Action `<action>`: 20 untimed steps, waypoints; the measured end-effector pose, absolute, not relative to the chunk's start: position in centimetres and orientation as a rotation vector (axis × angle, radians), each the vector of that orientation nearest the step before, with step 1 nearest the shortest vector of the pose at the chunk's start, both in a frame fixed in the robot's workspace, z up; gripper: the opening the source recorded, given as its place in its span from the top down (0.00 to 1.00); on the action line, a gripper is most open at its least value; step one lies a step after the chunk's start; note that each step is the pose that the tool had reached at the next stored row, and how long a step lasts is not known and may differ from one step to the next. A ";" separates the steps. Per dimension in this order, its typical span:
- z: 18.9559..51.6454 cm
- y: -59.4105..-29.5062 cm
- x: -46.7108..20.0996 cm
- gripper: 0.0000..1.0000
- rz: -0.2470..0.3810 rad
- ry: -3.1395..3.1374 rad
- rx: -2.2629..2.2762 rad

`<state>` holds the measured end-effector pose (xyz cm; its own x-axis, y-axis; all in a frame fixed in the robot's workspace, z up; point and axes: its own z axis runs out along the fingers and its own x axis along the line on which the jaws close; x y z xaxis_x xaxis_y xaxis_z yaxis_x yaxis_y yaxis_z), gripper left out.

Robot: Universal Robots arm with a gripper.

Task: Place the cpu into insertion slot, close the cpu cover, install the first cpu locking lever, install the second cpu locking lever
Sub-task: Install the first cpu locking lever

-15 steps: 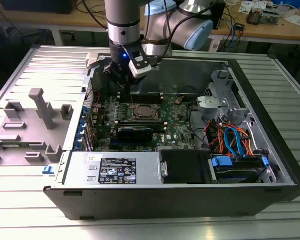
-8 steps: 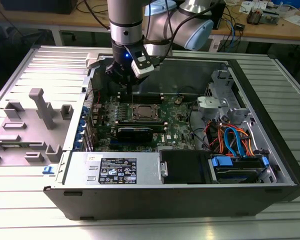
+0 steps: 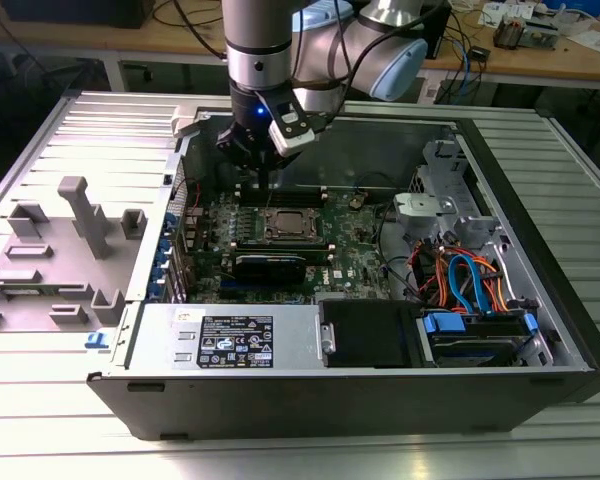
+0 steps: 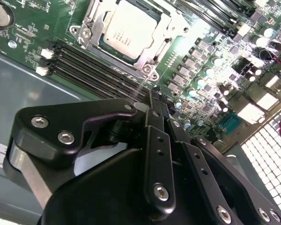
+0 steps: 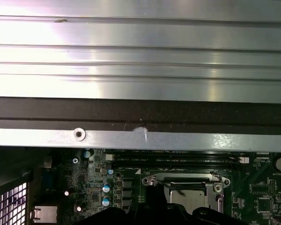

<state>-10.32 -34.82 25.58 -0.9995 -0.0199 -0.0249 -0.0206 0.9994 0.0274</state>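
Currently gripper [image 4: 154,101], fingers together and empty, hangs over memory slots [image 4: 93,65] just beside cpu cover [image 4: 147,56] edge; cpu [image 4: 129,30] seated within.

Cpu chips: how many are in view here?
1. The cpu sits in the insertion slot, framed by the cpu cover; the arm hides part of the green board.

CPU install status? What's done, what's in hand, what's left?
Done: the cpu sits in the insertion slot, and the cpu cover lies flat around it.
In hand: nothing. The gripper is shut and empty, hanging over the memory slots beside the socket.
Left: the two locking levers. I cannot tell from these views whether either is latched.
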 end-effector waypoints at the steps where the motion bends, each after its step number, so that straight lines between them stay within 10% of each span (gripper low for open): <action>1: 25.6 -34.8 -10.2 0.89 0.043 3.117 -0.032; 20: 25.5 -34.8 -9.7 0.89 0.043 3.113 -0.138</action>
<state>-9.66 -34.80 25.51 -0.9958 -0.0880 -0.0265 -0.0887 0.9957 0.0265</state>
